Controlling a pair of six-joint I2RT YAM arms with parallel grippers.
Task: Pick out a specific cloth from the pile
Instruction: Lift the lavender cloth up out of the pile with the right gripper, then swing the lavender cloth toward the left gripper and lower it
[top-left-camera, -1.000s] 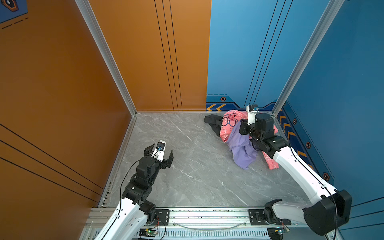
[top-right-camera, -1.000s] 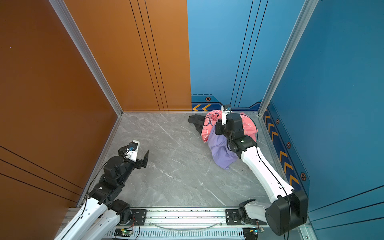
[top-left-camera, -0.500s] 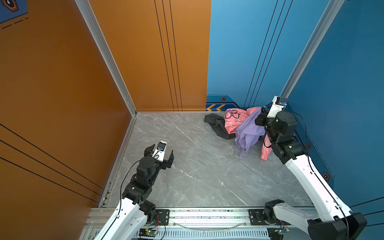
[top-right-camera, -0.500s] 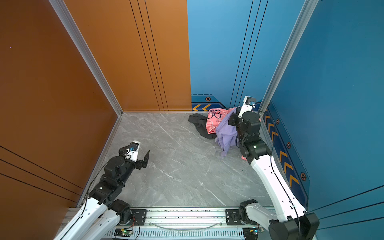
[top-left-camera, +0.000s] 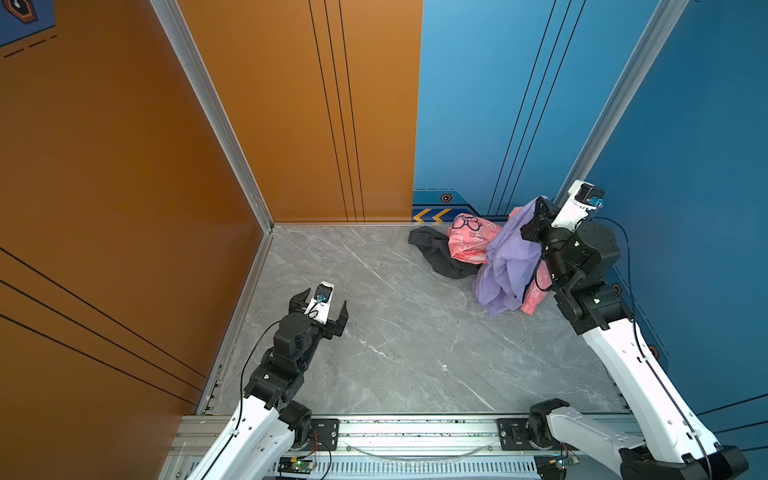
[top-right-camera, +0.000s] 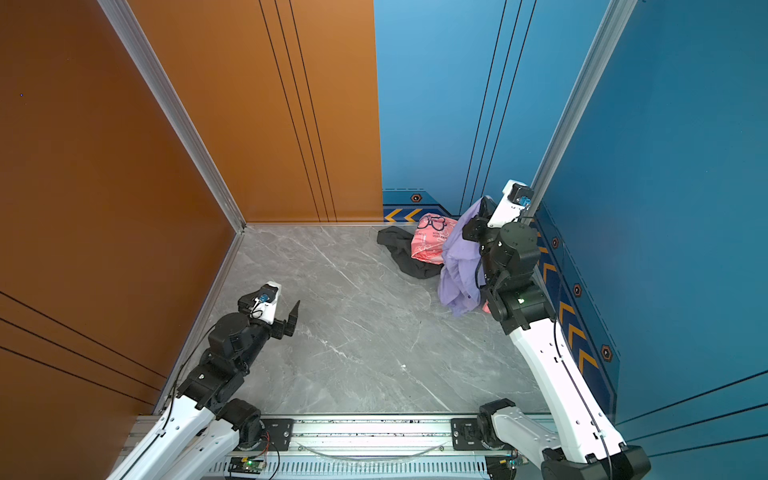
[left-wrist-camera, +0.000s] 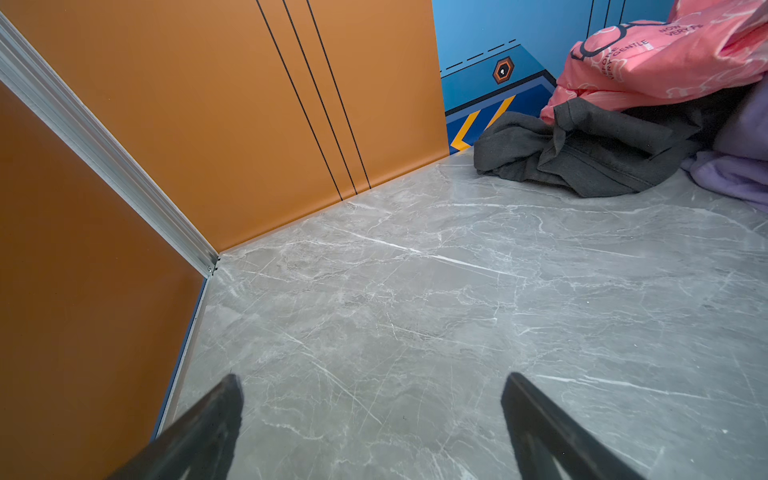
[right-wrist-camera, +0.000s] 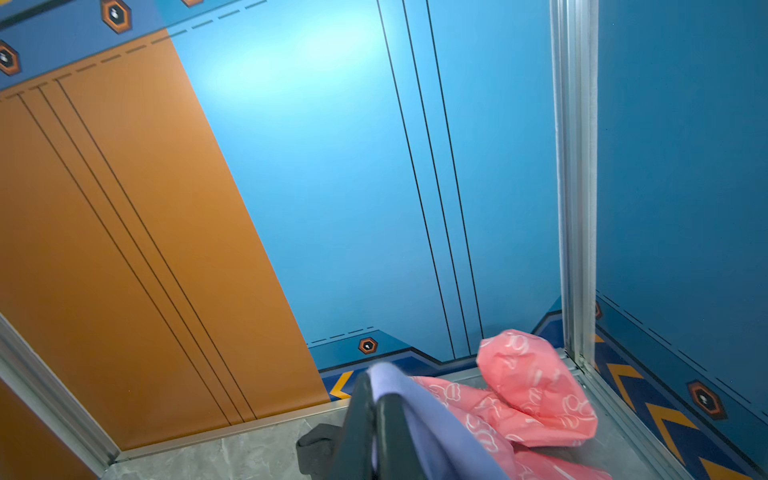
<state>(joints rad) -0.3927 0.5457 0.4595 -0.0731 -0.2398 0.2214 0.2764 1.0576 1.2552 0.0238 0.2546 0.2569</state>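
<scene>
The cloth (top-left-camera: 509, 262) is plain lilac. It hangs from my right gripper (top-left-camera: 537, 209), which is shut on its top edge and raised near the back right corner. In the right wrist view the fingers (right-wrist-camera: 386, 419) pinch a lilac fold (right-wrist-camera: 432, 424). The cloth's lower end (top-right-camera: 459, 286) still touches the floor beside the pile (top-left-camera: 465, 245). That pile is a pink printed garment (top-right-camera: 432, 241) lying over a charcoal one (top-right-camera: 409, 257). My left gripper (top-left-camera: 322, 301) hovers open and empty well above the floor at the front left, far from the pile; its fingers (left-wrist-camera: 536, 419) stand wide apart.
Orange walls (top-left-camera: 291, 124) close the left and back left, blue walls (top-left-camera: 685, 145) the back right and right. An aluminium corner post (top-left-camera: 611, 99) rises just behind my right gripper. The grey marble floor (top-left-camera: 415, 353) ends at a metal rail (top-left-camera: 415, 432) in front.
My right gripper has risen and swung toward the back right corner, pulling the lilac cloth up off the pile. The pink garment has shifted back. The left arm has not moved.
</scene>
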